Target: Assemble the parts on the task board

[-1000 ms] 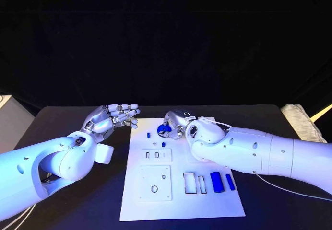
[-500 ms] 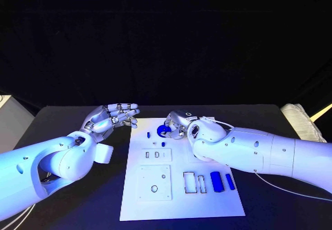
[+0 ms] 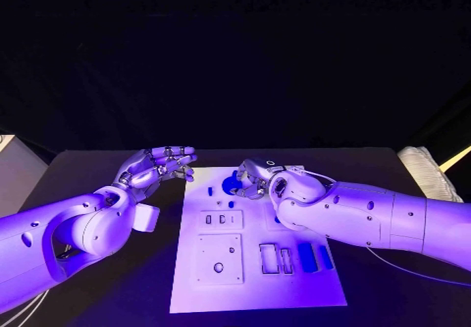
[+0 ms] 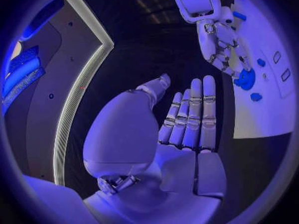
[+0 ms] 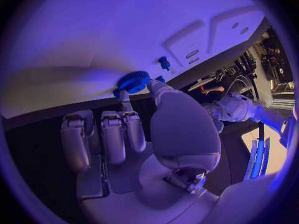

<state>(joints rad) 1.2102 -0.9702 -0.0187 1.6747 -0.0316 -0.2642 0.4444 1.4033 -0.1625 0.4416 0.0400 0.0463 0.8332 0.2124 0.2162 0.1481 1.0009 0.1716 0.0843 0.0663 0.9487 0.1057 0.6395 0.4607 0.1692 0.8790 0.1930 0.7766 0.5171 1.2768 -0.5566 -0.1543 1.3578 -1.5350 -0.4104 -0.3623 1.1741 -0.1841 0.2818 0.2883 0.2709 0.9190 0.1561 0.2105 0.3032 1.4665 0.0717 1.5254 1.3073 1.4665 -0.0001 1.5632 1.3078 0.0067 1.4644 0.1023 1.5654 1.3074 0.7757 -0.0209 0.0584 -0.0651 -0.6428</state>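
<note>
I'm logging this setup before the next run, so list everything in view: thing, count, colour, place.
table: one, black, under everything.
task board: one, white, mid-table.
gear: one, blue, round and toothed, at the board's far end, pinched by the right robot hand.
small pegs: at least two, blue, on the board just near of the gear.
bars: two, blue, long, side by side at the board's near right.
raised plates: two, white with slots, on the board's left half.
cloth-like thing: one, pale, at the table's far right edge.
left robot hand: silver, off the board's far left corner, holding nothing.
right robot hand: silver, on the gear.
</note>
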